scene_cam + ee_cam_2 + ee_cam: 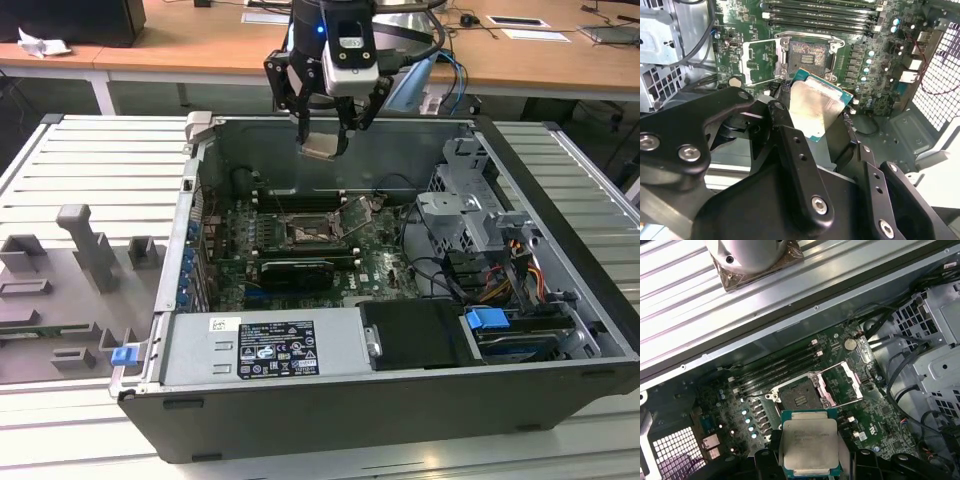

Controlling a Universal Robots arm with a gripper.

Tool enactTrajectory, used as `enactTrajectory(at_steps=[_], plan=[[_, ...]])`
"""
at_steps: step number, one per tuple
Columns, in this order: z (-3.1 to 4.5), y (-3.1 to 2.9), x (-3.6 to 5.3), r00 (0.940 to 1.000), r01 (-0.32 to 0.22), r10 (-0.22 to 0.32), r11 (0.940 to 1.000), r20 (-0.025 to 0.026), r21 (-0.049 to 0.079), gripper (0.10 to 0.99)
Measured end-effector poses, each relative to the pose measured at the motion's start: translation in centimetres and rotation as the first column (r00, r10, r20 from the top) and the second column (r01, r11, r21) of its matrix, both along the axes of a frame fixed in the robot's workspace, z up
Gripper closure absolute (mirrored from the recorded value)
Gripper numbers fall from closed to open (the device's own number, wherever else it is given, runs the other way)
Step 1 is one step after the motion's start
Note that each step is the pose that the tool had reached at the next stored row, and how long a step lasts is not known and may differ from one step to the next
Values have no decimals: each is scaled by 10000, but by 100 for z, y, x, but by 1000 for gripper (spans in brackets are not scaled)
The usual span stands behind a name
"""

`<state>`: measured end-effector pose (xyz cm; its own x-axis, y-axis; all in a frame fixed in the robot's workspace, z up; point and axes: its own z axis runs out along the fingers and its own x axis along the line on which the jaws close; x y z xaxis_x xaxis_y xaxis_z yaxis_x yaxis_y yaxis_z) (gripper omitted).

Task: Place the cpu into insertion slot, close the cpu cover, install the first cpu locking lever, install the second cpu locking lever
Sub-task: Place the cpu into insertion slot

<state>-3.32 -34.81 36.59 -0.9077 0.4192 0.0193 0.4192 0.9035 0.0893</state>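
So the gripper (322, 138) is clamped on the cpu (320, 149), with a black finger (785, 135) on each side edge. The chip is tilted a bit, and its pale metal top shows in both wrist views. It hangs in the air above the open pc case (300, 430), over the back part of the green motherboard (380, 265), not touching anything down there. The insertion slot (799, 396) sits bare below it, a dark square with its contacts showing and nothing in it. The cpu cover (844, 384) is flipped up and stands open just beside the slot (on the exterior view's right of it). The long black memory slots (777, 369) run between the socket and the far case wall. Further out in the exterior view, the power supply (265, 345) with its label lies along the near edge of the case. A metal drive cage (460, 210) with cable bundles is at the exterior view's right, and some grey block fixtures (90, 250) sit on the ribbed table (80, 160) at the exterior view's left
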Motion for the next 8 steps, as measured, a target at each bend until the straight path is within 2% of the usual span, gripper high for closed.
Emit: enactTrajectory(at_steps=[8], plan=[[-12, 0, -1, 9982, 594, -594, 9982, 0, 0, 557]])
